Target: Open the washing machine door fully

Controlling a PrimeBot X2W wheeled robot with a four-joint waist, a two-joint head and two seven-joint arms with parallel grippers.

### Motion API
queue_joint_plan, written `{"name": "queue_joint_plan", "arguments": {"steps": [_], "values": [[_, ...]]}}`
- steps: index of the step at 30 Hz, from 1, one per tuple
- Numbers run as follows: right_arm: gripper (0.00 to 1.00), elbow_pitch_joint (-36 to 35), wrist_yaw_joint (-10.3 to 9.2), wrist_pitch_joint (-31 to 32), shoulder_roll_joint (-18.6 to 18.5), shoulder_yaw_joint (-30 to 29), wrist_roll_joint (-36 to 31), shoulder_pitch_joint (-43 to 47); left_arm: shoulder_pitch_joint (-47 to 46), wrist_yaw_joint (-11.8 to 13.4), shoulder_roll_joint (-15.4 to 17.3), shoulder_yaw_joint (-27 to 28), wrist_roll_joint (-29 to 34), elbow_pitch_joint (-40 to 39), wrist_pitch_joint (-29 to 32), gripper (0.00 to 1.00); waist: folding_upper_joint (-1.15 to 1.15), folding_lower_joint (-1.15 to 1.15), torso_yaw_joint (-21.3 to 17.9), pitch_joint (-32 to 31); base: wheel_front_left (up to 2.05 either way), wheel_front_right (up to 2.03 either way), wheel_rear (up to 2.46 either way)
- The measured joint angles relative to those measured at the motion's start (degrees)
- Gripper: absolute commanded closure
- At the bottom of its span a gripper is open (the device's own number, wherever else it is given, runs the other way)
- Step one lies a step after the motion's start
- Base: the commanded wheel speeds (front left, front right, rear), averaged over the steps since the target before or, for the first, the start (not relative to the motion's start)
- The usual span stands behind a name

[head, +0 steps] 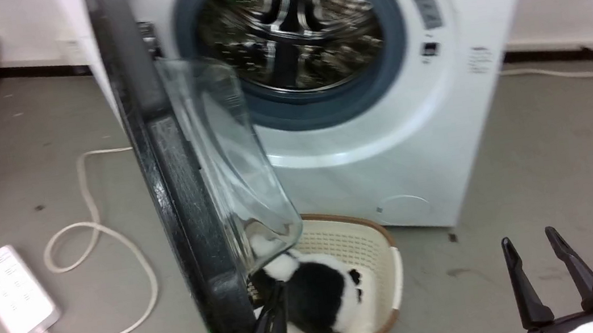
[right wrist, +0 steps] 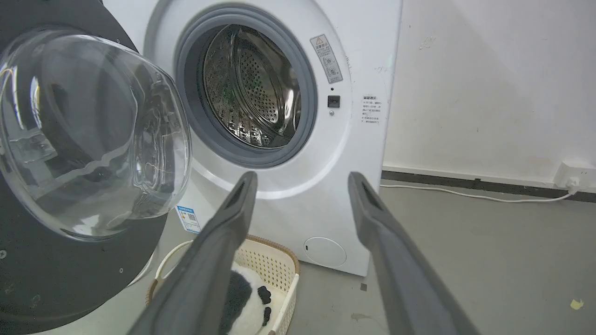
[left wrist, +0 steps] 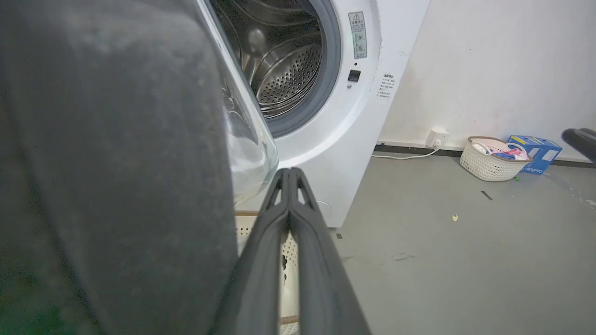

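The washing machine door [head: 187, 204] stood roughly square to the machine, edge-on in the head view and not yet fully open. The left gripper [head: 275, 304], fingers pressed together on nothing, lay just at 3 o'clock of its lower inner face. The push would go best steadily toward 9 o'clock, low on the black rim and off the glass. The right gripper [head: 528, 238], fingers apart, hung well apart at 4 o'clock.

The washing machine door [head: 187, 204] runs off the head view's top edge; in the left wrist view it is an out-of-focus dark blur. Behind its glass bowl [head: 232, 158] the black-and-white plush toy [head: 319, 295] in the laundry basket [head: 367, 243] is half hidden. Right of the door, the drum [head: 289, 24] is motion-smeared and the grey label [head: 423, 0] unreadable. Whether the left gripper [head: 279, 295] touches the door's lower edge cannot be told.
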Motion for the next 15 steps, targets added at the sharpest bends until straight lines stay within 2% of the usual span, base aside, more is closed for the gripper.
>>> {"name": "queue_joint_plan", "arguments": {"steps": [6, 15], "values": [[0.00, -0.09, 0.00, 0.00, 0.02, -0.14, -0.98, 0.13, 1.38, 1.89, 0.59, 2.83, -1.87, -0.49, -0.99, 1.00, 0.00, 0.00, 5.57, -1.44, 0.00, 0.00, 0.00], [0.00, -0.78, 0.00, 0.00, 0.03, 0.36, -2.12, 0.22, 1.33, 3.80, 4.53, 9.53, -3.99, -2.19, -1.16, 1.00, 0.00, -0.01, 12.92, -0.64, 0.00, 0.00, 0.00]]}}
